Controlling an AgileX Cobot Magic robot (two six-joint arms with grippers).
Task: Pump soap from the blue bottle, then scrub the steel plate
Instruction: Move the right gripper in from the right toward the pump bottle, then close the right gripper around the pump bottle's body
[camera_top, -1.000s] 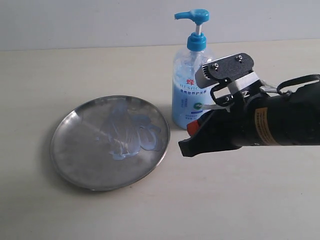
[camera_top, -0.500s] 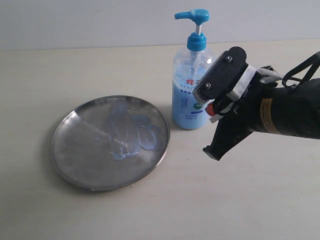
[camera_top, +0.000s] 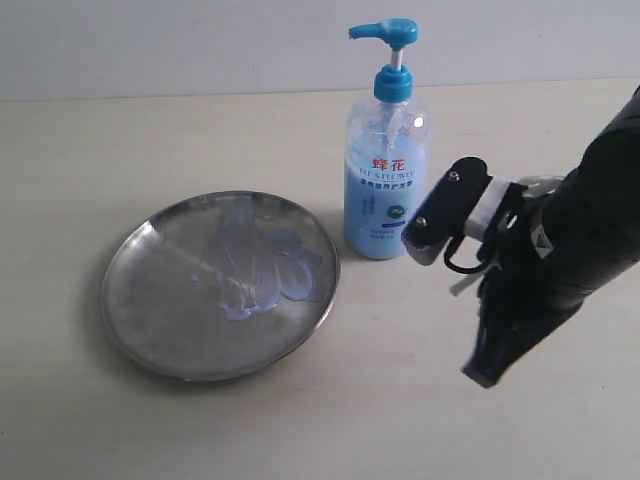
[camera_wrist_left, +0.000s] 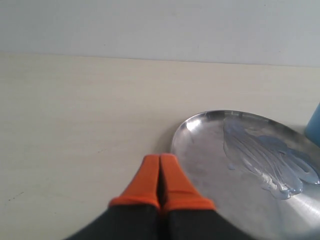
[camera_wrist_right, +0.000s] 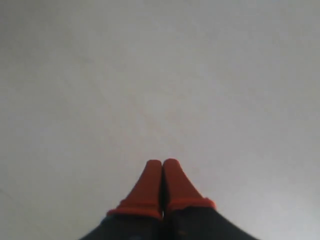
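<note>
The steel plate (camera_top: 150, 290) lies left of centre, with pale blue soap (camera_top: 262, 262) smeared in streaks over its middle. Behind its right edge the blue bottle (camera_top: 385, 190) stands upright, pump head up. My right gripper (camera_top: 485, 372) hangs to the right of the bottle and nearer the front. It points down at bare table and is shut on nothing, orange fingertips (camera_wrist_right: 154, 172) pressed together. My left gripper (camera_wrist_left: 160, 161) is shut and empty just beside the plate's rim (camera_wrist_left: 180, 137). The left wrist view shows the soap (camera_wrist_left: 265, 160) and a sliver of the bottle (camera_wrist_left: 314, 127).
A pale wooden tabletop (camera_top: 120, 140) runs back to a light grey wall (camera_top: 180, 45). The right arm's black body and wrist camera bracket (camera_top: 445, 210) hang close beside the bottle's lower right side.
The right arm has swung away from the plate, going right and turning from pointing left to pointing down at the table. Plate, soap and bottle have not moved.
</note>
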